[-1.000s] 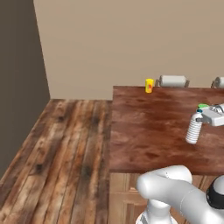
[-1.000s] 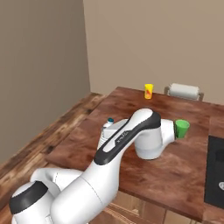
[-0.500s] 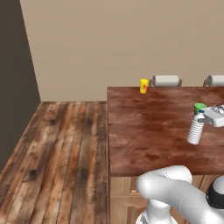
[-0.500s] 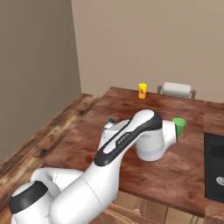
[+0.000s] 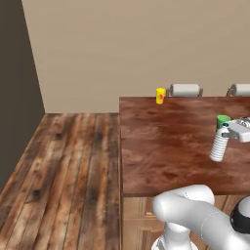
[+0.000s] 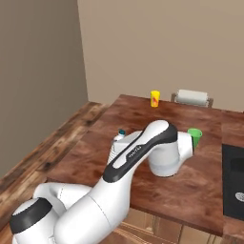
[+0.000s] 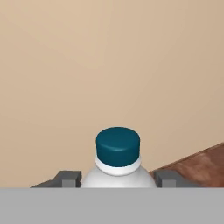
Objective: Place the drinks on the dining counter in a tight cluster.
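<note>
Gripping the water bottle [image 7: 118, 168] over the dining counter [image 5: 166, 141], fingers [image 7: 70, 178] clamped on its shoulders, no legible label.

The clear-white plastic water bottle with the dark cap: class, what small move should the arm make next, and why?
Probably carry it on and lower it. The clear-white plastic water bottle with the dark cap sits between the fingers of the gripper and seems lifted above the dark reddish-brown wood dining counter; a yellow cup and a green cup show there to cluster with.
</note>
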Robot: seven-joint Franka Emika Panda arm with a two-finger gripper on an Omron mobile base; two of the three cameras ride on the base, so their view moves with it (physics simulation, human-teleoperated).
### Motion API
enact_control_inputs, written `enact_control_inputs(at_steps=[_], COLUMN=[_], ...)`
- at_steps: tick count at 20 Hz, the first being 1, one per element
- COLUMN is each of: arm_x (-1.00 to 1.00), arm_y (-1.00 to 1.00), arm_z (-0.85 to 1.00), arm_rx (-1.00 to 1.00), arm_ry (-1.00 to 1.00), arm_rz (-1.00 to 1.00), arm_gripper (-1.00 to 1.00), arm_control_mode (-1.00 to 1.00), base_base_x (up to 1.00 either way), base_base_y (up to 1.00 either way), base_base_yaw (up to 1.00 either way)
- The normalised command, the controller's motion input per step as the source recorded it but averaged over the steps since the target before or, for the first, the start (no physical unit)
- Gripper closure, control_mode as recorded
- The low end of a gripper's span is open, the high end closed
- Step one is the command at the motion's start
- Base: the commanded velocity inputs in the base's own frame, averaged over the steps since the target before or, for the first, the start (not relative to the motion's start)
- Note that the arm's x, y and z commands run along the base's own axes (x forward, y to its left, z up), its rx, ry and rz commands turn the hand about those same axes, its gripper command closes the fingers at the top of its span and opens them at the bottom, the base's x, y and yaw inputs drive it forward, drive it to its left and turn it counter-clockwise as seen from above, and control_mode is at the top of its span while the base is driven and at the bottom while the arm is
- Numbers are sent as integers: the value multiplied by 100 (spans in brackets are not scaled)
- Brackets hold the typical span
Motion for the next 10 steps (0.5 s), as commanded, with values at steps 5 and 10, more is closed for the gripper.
enact_control_inputs(at_steps=[5, 10], arm_x=[0, 62], arm_y=[0, 27], arm_z=[0, -1], arm_rx=[0, -29], arm_ry=[0, -24], arm_rz=[0, 0], arm_gripper=[100, 100], arm_control_mode=[100, -100], base_base_x=[16, 0], base_base_y=[7, 0], base_base_yaw=[0, 0])
